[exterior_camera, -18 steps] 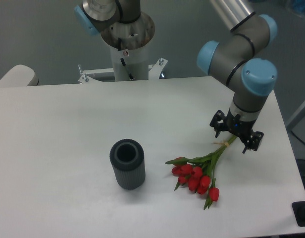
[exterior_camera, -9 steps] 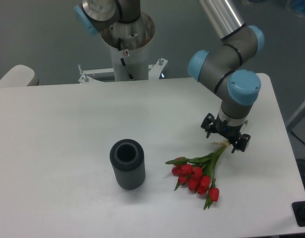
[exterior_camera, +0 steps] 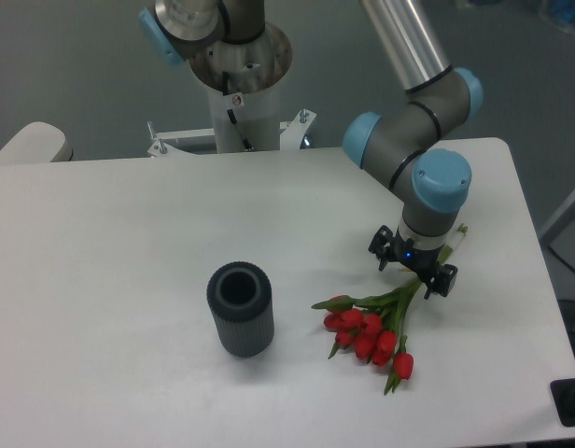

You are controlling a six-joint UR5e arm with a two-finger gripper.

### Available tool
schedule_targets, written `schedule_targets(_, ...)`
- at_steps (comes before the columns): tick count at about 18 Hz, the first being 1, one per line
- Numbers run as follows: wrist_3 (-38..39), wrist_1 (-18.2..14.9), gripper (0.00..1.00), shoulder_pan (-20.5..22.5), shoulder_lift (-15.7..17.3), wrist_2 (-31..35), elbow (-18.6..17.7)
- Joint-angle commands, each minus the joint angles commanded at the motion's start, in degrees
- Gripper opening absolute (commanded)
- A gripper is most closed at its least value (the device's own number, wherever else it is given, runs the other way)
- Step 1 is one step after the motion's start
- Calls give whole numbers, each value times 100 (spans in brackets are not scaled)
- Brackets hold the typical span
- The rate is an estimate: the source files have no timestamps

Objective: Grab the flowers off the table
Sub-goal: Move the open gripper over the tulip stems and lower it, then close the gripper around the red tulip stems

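The flowers (exterior_camera: 371,331), a bunch of red tulips with green stems, lie flat on the white table (exterior_camera: 119,280) at the right of centre, heads toward the front and stems running up and right under the arm. My gripper (exterior_camera: 413,269) hangs directly over the stems, well up and right of the red heads, with its two dark fingers spread apart on either side of them. It is open and holds nothing. The stem ends (exterior_camera: 455,238) stick out past the wrist on the far side.
A dark grey ribbed cylinder vase (exterior_camera: 240,308) stands upright left of the flowers. The robot's base column (exterior_camera: 236,84) rises behind the table's back edge. The table's right edge lies close beyond the stems.
The gripper has travelled left and slightly down along the stems, from their far end toward the flower heads. It stayed open. The flowers and vase have not moved.
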State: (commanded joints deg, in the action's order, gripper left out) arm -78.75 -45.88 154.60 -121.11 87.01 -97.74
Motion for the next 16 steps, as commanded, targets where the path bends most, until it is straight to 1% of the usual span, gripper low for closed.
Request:
schedule_targets(7,-44,35,100,-53,-70,-44,26)
schedule_targets(8,-44,53,98,-53,-79,-44,35)
schedule_targets(10,-35,114,74,-97,-97,-96,35)
schedule_targets(11,-35,132,60,-114,-114,-114,53)
schedule_targets(13,-44,132,38,-123,-114,-123,79)
schedule_targets(15,-44,132,27,-123,-114,-123,105)
schedule_targets(16,-44,132,24,-123,-123,-123,140)
